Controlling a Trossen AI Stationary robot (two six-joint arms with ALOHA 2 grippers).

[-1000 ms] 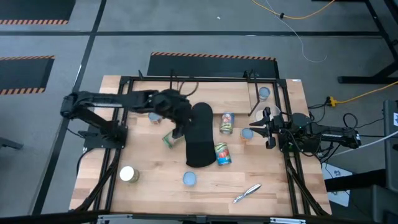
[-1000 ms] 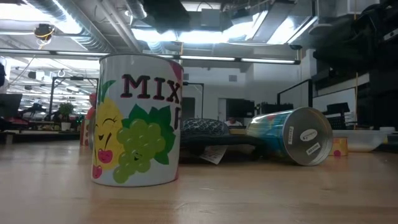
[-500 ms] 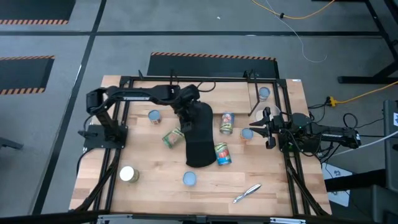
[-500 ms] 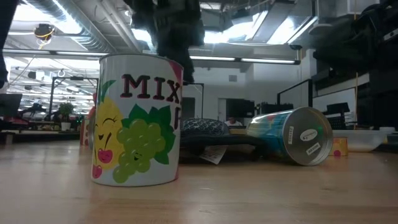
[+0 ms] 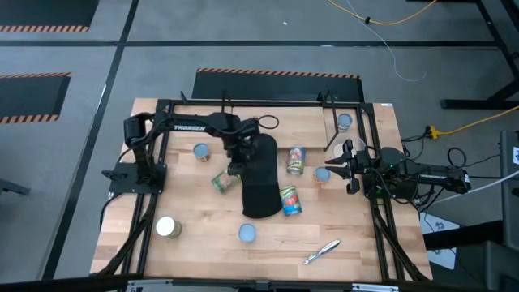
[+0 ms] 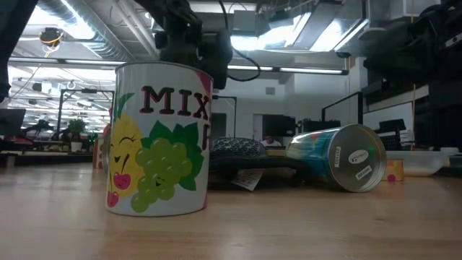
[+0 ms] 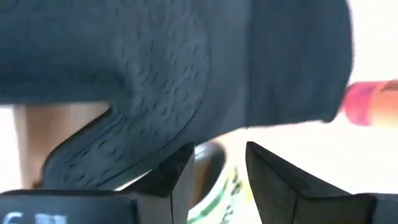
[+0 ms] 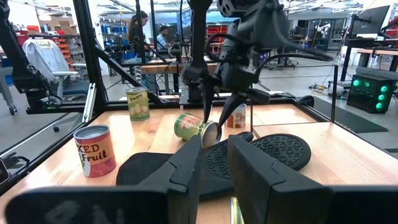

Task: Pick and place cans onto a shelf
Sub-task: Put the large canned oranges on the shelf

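While left gripper [image 5: 233, 169] gapes over the toppled can [image 5: 220, 181], another can [image 6: 158, 139] reads "MIX".

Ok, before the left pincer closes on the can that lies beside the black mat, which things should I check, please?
1. Left pincer above the lying can: ok.
2. Its fingers open, with the can showing between them in the left wrist view: ok.
3. Low enough to close on the can: not yet.
4. Black mat clear of the fingers: not ok, it lies right beside the can.
5. Right pincer out of the way, open, far off at the right side: ok.
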